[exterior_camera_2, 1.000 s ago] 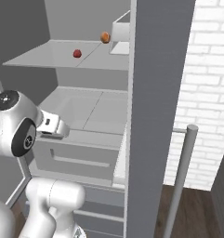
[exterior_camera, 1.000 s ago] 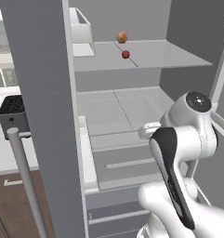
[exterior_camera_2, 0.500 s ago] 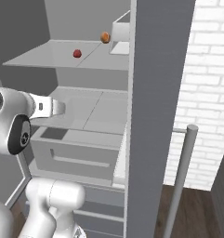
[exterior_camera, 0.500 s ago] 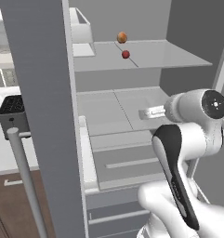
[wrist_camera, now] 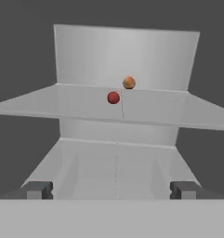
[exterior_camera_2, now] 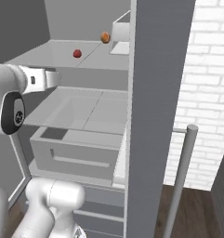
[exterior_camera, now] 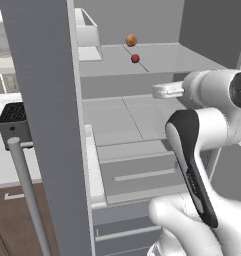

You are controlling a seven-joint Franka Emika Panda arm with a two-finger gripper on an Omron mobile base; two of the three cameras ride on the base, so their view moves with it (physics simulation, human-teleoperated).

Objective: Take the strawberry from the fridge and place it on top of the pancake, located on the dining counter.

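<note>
— Reaching in with the gripper [wrist_camera: 111, 189], jaws spread wide and holding nothing?
— Yes. The fridge [exterior_camera: 42, 100] stands open; the strawberry [wrist_camera: 113, 97] sits on the upper shelf [wrist_camera: 178, 114], ahead and higher, beside the orange fruit [wrist_camera: 128, 82].
— So early?
— I'd say so: grasp, carry and pancake placement remain.

Dark red strawberry [wrist_camera: 113, 97], grey fridge [exterior_camera: 47, 100]

**Site: rendered home kitchen**

Open grey fridge [exterior_camera: 47, 100] with pale shelves and a drawer [exterior_camera_2: 76, 155] below. Fruit on upper shelf: strawberry [exterior_camera: 135, 58], orange fruit [exterior_camera: 131, 39] at its 12 o'clock. Dark toaster [exterior_camera: 14, 122] on white desk [exterior_camera: 7, 160] over brown cabinets. White brick wall [exterior_camera_2: 204, 93], wood floor [exterior_camera_2: 201, 214].
</note>
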